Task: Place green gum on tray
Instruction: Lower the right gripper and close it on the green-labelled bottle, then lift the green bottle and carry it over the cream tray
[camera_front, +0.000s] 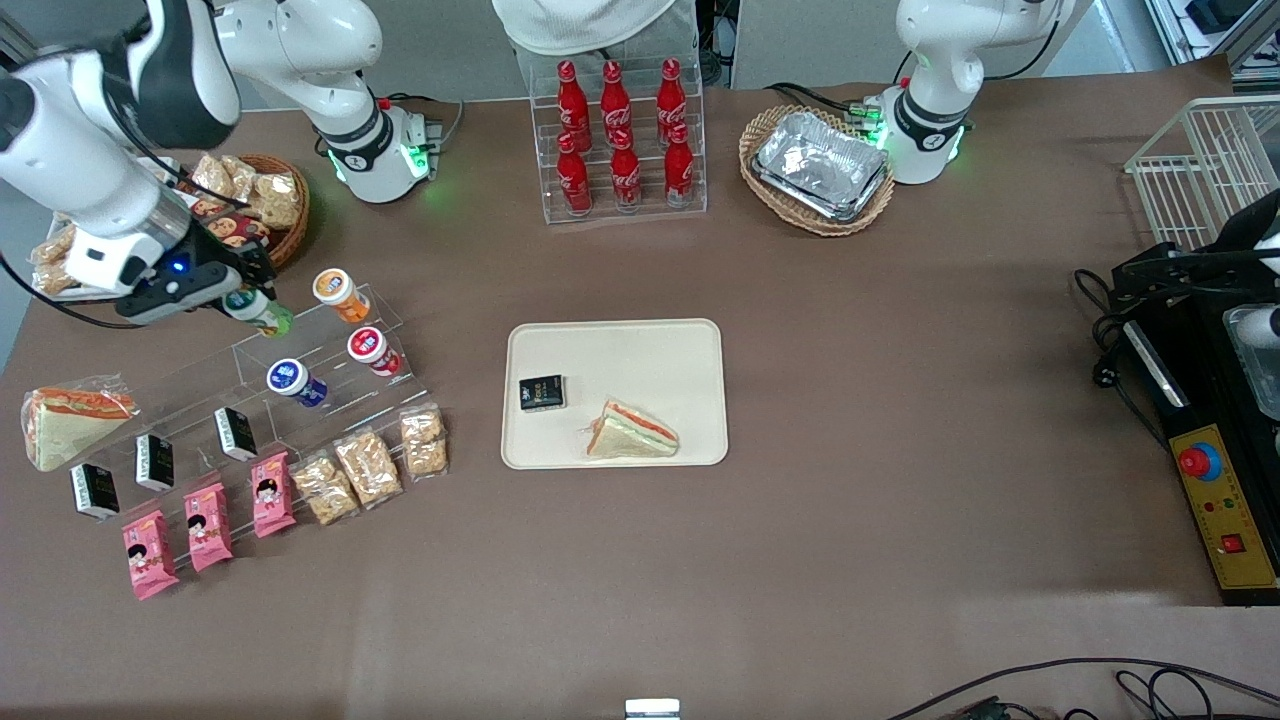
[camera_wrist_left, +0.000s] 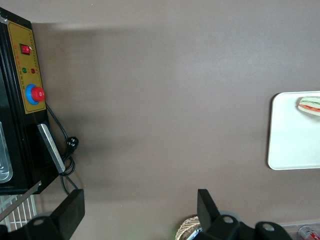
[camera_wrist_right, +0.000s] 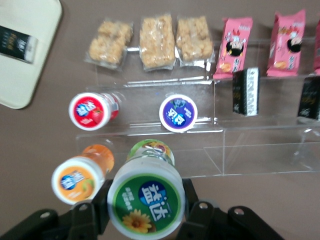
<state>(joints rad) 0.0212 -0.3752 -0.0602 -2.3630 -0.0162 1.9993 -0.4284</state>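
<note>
One small green-bodied, white-capped gum bottle (camera_front: 258, 311) is clamped in the hand (camera_front: 243, 303) near the desk's working-arm edge; grasp step, next carry to the flat cream plastic tray (camera_front: 690, 352) mid-desk.

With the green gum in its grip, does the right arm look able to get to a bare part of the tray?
Probably yes. The gripper, above the acrylic display steps, is shut on the green gum. Only open table lies between the steps and the tray, whose strip farther from the camera than the black packet and sandwich is bare.
</note>
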